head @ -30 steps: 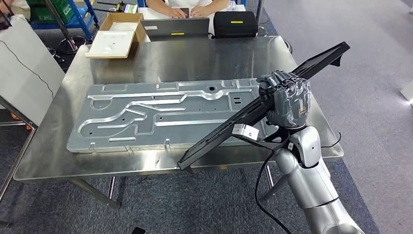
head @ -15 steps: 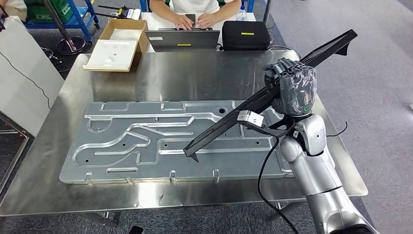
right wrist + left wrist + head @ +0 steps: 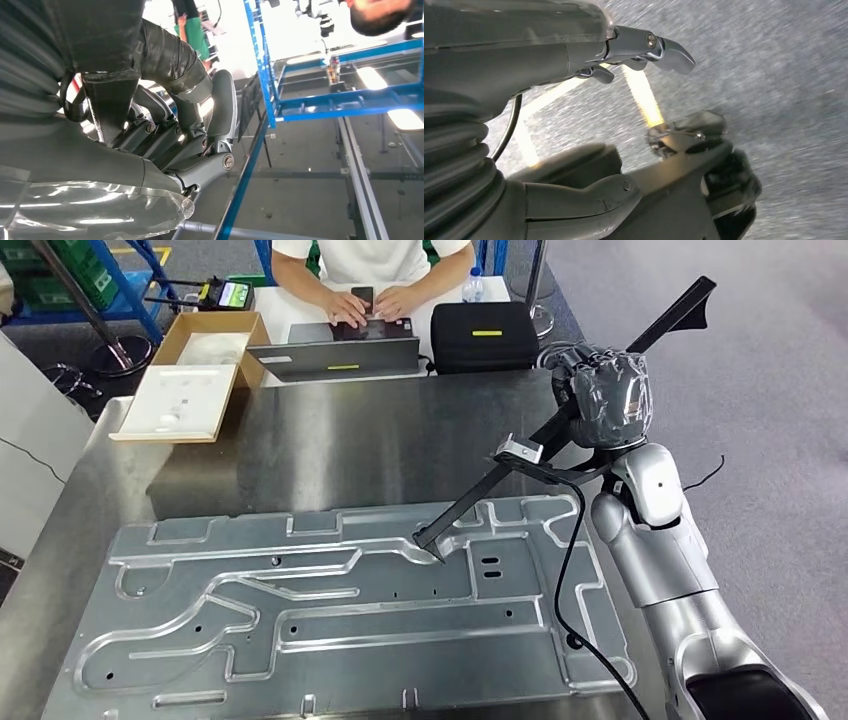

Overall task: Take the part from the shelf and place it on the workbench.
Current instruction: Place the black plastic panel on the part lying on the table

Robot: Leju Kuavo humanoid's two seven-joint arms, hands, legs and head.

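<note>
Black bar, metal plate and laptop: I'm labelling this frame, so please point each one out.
black bar (image 3: 478,496): head view, on its lower stretch below the hand.
metal plate (image 3: 330,640): head view, on its flat middle area.
laptop (image 3: 335,357): head view, on the back of its lid.

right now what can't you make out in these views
- Whether the black part's low tip touches the metal panel: head view, no side angle.
- Right hand's fingers on the part: head view, hidden behind the hand.
- Left hand: left wrist view, blurred; holds nothing visible.
</note>
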